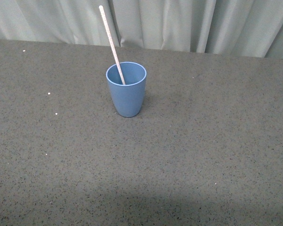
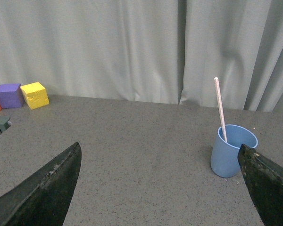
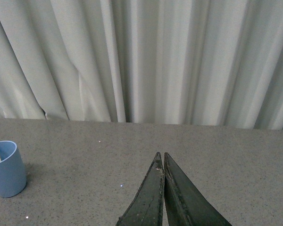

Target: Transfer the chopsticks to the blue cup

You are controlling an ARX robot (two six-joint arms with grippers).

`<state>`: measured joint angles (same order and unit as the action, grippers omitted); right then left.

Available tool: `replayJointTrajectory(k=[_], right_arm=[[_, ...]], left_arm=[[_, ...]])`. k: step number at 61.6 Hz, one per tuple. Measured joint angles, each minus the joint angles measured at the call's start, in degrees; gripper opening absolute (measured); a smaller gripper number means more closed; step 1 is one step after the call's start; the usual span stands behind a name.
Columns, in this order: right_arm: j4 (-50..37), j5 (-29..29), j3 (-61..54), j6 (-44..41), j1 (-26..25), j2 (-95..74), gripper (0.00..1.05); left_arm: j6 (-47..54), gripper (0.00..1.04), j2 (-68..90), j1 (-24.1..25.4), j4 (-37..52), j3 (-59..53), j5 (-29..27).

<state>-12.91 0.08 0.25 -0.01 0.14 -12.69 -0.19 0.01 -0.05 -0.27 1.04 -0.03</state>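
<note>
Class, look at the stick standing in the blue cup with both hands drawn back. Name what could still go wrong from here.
1. The chopsticks lean steeply on the rim of the blue cup, most of their length above it; a knock might tip the cup.
2. The left hand is open, with both fingers well away from the cup; a careless move could strike it.

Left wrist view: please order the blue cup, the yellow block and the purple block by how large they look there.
1. Blue cup, clearly the largest.
2. Yellow block.
3. Purple block.

The two blocks look nearly alike, so their order is unsure. They also sit farther from the camera than the cup, so true sizes may differ.
</note>
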Motion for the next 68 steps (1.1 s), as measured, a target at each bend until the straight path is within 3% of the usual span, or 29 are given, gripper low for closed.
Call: replayJointTrajectory(k=[12,18,30,60,63,68], right_arm=[[2.6,0.0,0.0,0.0,0.0,2.6,0.01],[12.4,-0.2,0.0,0.0,0.0,10.9,0.01],[12.8,-0.2,0.0,0.0,0.0,12.4,0.01],[12.8,-0.2,0.0,0.0,0.0,12.4,0.91],[12.8,-0.2,0.0,0.0,0.0,12.4,0.97],[12.8,-0.2,0.0,0.0,0.0,12.4,0.95]], left_arm=[[0.0,0.98,0.0,0.0,0.0,0.0,0.0],[0.0,0.98,0.0,0.0,0.0,0.0,0.0],[0.0,0.98,0.0,0.0,0.0,0.0,0.0],[0.0,0.98,0.0,0.0,0.0,0.0,0.0],[0.0,0.98,0.0,0.0,0.0,0.0,0.0],[0.0,0.98,0.0,0.0,0.0,0.0,0.0]])
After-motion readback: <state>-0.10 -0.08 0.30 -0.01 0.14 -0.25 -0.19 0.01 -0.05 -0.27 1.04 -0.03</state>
